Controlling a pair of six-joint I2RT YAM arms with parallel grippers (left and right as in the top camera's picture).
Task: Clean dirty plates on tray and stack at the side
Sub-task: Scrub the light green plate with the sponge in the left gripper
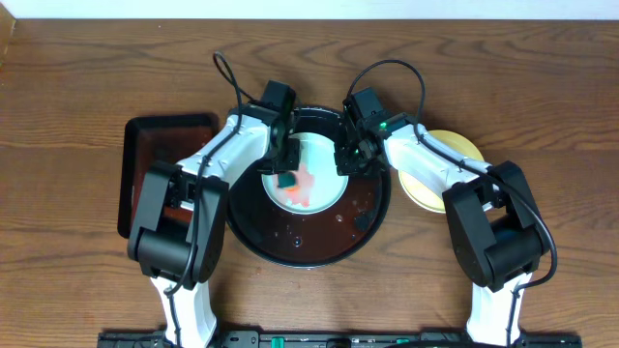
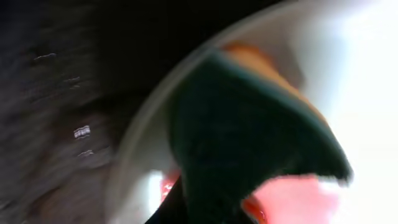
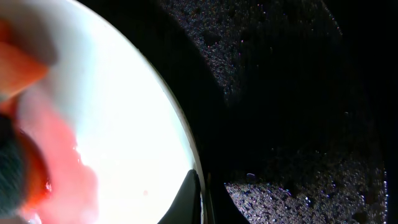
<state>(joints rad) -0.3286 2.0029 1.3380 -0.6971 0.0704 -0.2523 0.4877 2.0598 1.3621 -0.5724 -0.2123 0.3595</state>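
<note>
A pale mint-green plate (image 1: 316,155) smeared with red sauce (image 1: 305,186) lies on the round black tray (image 1: 300,240). My left gripper (image 1: 285,164) is shut on a dark green sponge (image 1: 286,180) that presses on the plate's left part. The left wrist view shows the sponge (image 2: 249,137) on the plate (image 2: 367,68) beside red sauce. My right gripper (image 1: 346,159) is shut on the plate's right rim. In the right wrist view its fingers (image 3: 202,196) pinch the rim of the plate (image 3: 124,118). A pale yellow plate (image 1: 453,150) lies on the wood to the right of the tray.
A smaller rectangular black tray (image 1: 164,130) lies at the left of the round tray. Wet droplets dot the round tray's floor (image 3: 298,93). Both arms reach in from the front, over the tray's sides. Bare wood tabletop (image 1: 542,116) lies all around.
</note>
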